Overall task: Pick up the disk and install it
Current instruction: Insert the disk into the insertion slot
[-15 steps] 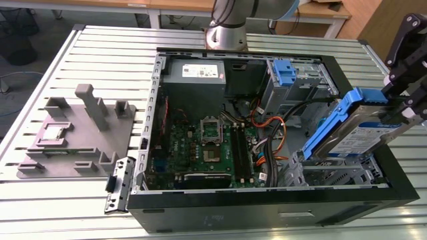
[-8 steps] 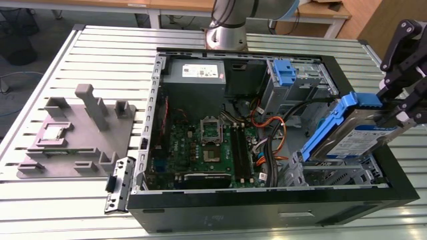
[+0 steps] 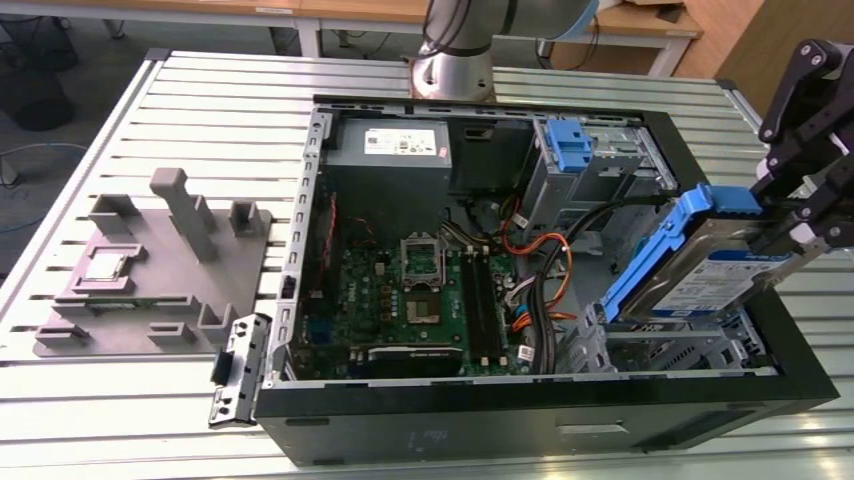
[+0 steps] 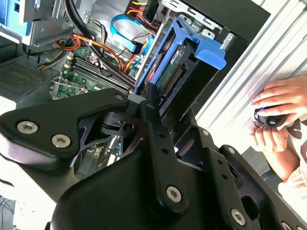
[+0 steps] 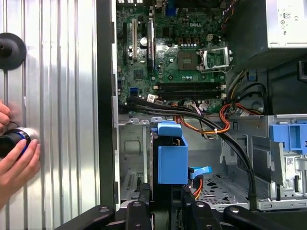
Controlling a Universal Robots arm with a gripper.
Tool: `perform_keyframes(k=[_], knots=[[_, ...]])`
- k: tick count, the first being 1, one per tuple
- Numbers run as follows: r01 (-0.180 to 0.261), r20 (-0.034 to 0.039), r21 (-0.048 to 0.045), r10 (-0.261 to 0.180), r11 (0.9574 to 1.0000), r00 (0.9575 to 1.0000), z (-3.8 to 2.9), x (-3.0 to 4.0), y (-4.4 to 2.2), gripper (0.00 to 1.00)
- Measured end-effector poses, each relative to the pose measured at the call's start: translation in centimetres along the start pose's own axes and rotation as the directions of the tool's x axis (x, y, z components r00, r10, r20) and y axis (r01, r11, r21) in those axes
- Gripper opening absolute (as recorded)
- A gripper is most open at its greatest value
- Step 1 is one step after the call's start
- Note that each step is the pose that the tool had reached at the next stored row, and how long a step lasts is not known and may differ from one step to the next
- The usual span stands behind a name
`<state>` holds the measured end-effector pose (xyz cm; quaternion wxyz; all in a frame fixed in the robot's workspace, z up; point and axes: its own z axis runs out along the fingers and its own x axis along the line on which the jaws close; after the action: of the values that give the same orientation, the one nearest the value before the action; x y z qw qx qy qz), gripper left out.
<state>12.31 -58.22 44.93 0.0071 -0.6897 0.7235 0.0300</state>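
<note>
At the exterior view's left, a grey fixture block point(image 3: 160, 250) sits on the slatted table point(image 3: 120, 420). Centre: lidless computer case point(image 3: 467, 430), motherboard point(image 3: 400, 300) exposed. At the exterior view's right, the disk point(image 3: 701, 270) hangs tilted over the case's near-right drive cage. The gripper point(image 3: 787, 235) is clamped on its upper end.

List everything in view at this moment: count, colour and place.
disk: one, silver-grey with blue frame, raised and tilted at the exterior view's right
computer case: one, black, open, on the table
motherboard: one, green, inside the case
power supply: one, grey, in a corner of the case
latch: one, blue, on a grey drive cage
cables: several, orange and black, beside the motherboard
fixture: one, grey, exterior view's left
table: one, silver, slatted
hands: two, beside the case, around a dark object
arm: one, grey, beyond the case
tool: one, black, shut on the disk
</note>
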Motion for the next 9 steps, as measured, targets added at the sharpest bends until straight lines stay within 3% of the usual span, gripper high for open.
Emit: perform_keyframes(k=[9], knots=[[-0.003,-0.0024,0.0002,0.003,1.0000,1.0000,-0.53,-0.03,0.02,0.35]])
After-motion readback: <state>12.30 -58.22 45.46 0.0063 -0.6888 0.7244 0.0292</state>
